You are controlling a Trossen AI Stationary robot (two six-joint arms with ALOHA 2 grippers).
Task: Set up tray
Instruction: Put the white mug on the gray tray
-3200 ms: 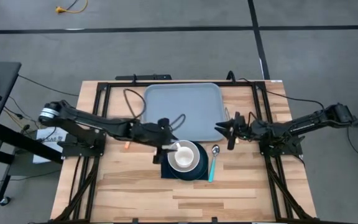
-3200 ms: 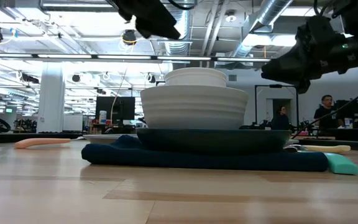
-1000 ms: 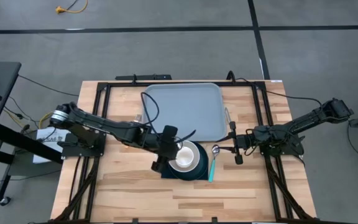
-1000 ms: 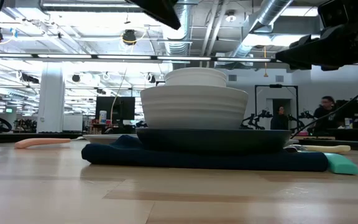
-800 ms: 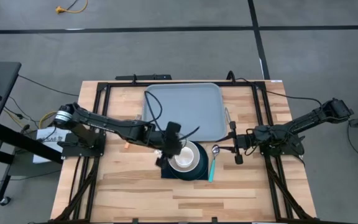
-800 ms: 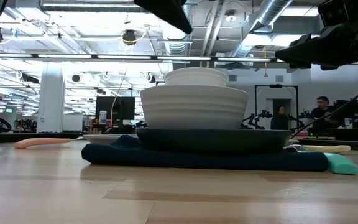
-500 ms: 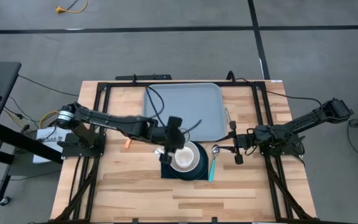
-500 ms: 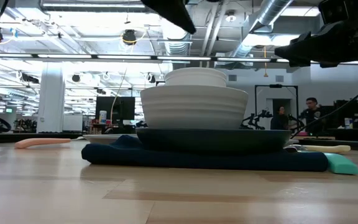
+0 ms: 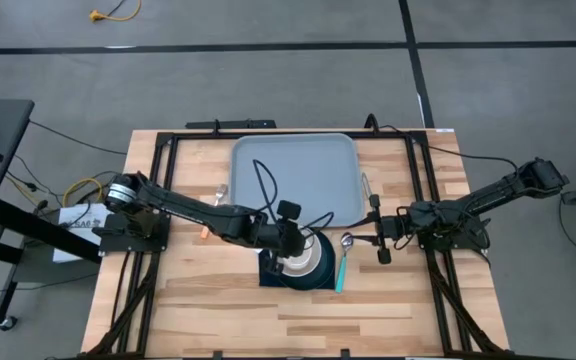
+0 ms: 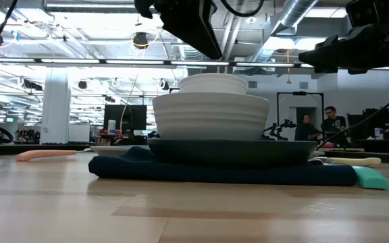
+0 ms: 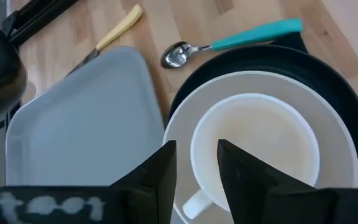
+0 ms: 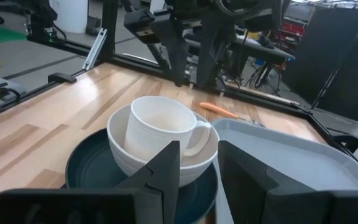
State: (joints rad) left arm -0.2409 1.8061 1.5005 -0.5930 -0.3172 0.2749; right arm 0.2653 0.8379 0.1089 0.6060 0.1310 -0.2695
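The left gripper [image 9: 288,238] hangs with its fingers a little apart over the white cup [image 11: 253,146] in the bowl [image 12: 166,163] on the dark plate [image 9: 320,270], the grey-blue tray [image 9: 294,170] lies just behind them, and the right gripper [image 9: 378,235] waits narrowly open at the right.

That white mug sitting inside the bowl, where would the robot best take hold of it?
Probably by the rim, from above. The white mug stands upright and open-topped inside the bowl, whose wall hides its lower sides, so only the rim and handle are free. The left gripper hangs just over it, fingers open, near the handle side: one finger inside the wall, one outside.
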